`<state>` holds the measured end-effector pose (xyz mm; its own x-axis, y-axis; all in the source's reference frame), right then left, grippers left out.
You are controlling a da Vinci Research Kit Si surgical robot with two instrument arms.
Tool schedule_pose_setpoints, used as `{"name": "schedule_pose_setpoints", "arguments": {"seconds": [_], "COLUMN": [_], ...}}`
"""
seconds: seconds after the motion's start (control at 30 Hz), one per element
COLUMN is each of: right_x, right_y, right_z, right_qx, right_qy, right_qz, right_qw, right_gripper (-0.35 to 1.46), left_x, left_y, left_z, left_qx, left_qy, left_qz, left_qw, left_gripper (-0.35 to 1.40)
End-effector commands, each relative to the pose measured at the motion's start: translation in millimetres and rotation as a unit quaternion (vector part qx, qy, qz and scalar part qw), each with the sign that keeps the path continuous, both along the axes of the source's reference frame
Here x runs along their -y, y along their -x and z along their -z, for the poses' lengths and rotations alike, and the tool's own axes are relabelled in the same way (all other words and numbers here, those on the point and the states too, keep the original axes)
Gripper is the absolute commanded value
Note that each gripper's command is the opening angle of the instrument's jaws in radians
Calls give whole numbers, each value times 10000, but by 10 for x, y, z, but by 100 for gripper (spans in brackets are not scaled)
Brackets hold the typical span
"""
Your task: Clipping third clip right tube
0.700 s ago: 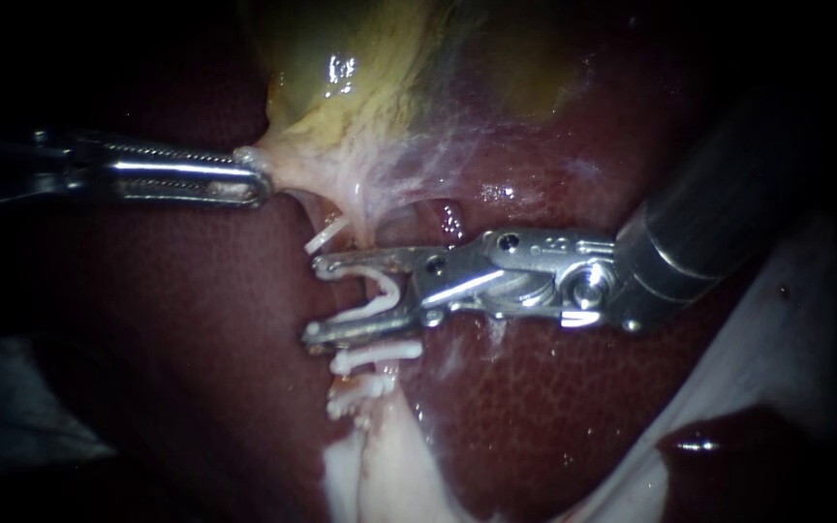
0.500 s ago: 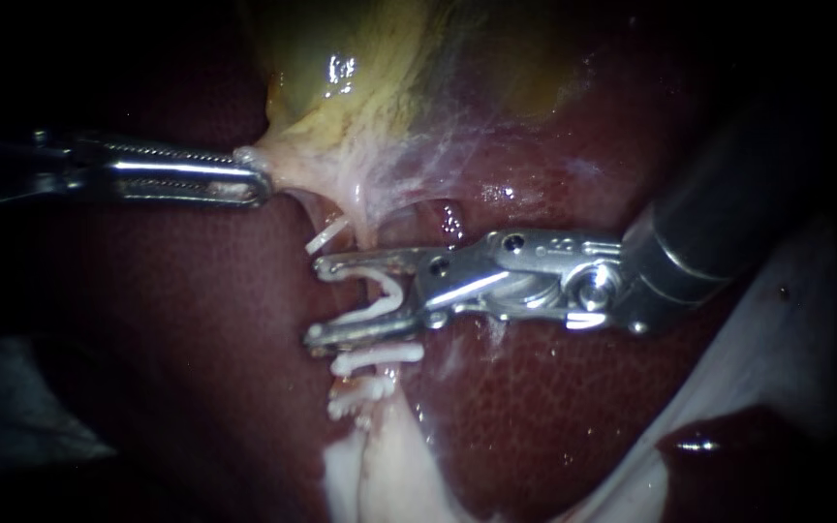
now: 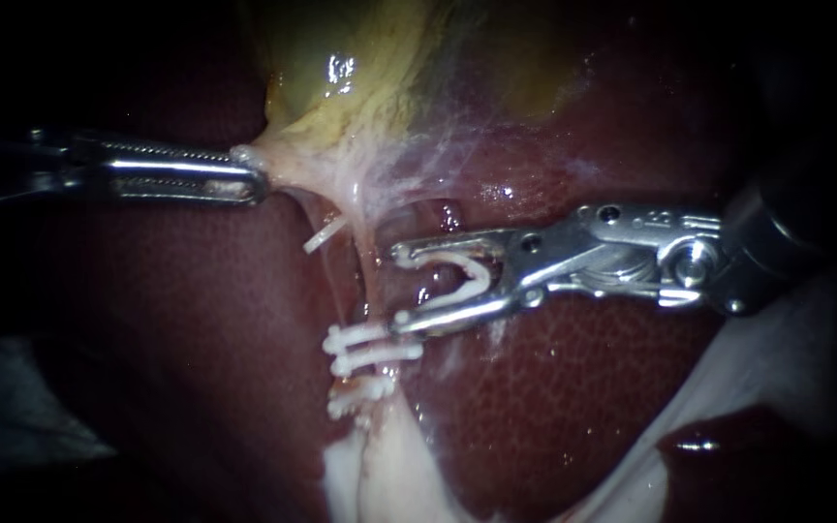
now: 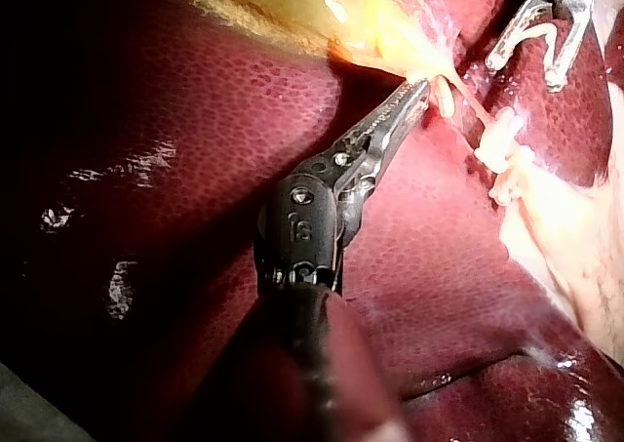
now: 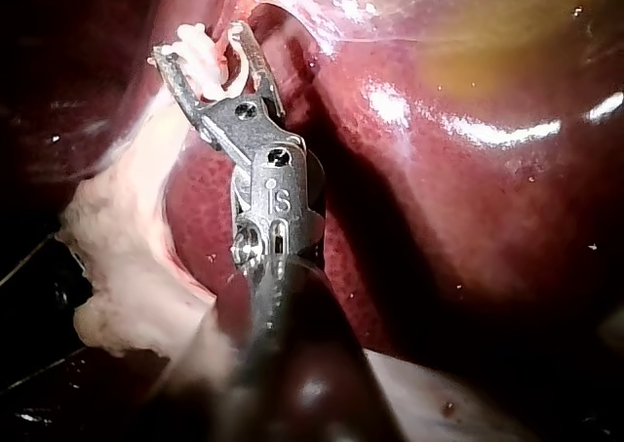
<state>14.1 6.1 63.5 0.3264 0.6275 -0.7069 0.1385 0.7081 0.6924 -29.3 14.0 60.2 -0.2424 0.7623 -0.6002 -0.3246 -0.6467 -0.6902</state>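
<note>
Since half a second ago, the right instrument (image 3: 400, 287) has drawn back to the right. Its two slim metal jaws then straddled the thin pale pink tube (image 3: 367, 281). They now lie wholly to the right of it, tips just beside it and not around it. The V-shaped white plastic clip (image 3: 475, 276) sits in the jaws as before, spread open with one leg along each jaw, so the parted jaws grip it from both sides. The left instrument (image 3: 259, 180) has not shifted. Its ridged jaws are clamped on the whitish strip of tissue (image 3: 283, 167) at the narrow end of the yellowish gallbladder (image 3: 360, 87), which is stretched toward the left.

The tube runs from that stretched tissue toward the near side, over the dark red liver (image 3: 186, 349). It is taut and bare along the stretch level with the open jaws. Just nearer, two closed white clips (image 3: 370, 349) cross it one close behind the other, and the right instrument's nearer jaw tip lies just beside the farther of them. More white clip material (image 3: 360, 392) sits nearer still. A small white sliver (image 3: 325, 234) lies left of the tube.
</note>
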Motion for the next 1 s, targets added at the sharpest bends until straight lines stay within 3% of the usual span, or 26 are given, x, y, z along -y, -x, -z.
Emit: {"name": "schedule_pose_setpoints", "arguments": {"seconds": [0.03,0.37,0.57,1.0], "right_x": [0,-4,3,13], "right_y": [0,-4,-22,-58], "right_z": [-5,-45,-62,-46], "right_qx": [4,-12,-119,-403], "right_qy": [5,-94,-223,-366], "right_qz": [9,3,-2,-77], "right_qw": [10000,10000,9997,9985], "right_gripper": [49,50,50,50], "left_x": [0,0,0,0], "left_y": [0,0,0,0], "left_z": [0,0,1,0], "left_qx": [1,1,1,0], "left_qy": [0,-1,-1,-1], "left_qz": [0,0,0,1], "left_qw": [10000,10000,10000,10000], "left_gripper": [-35,-35,-35,-35]}}
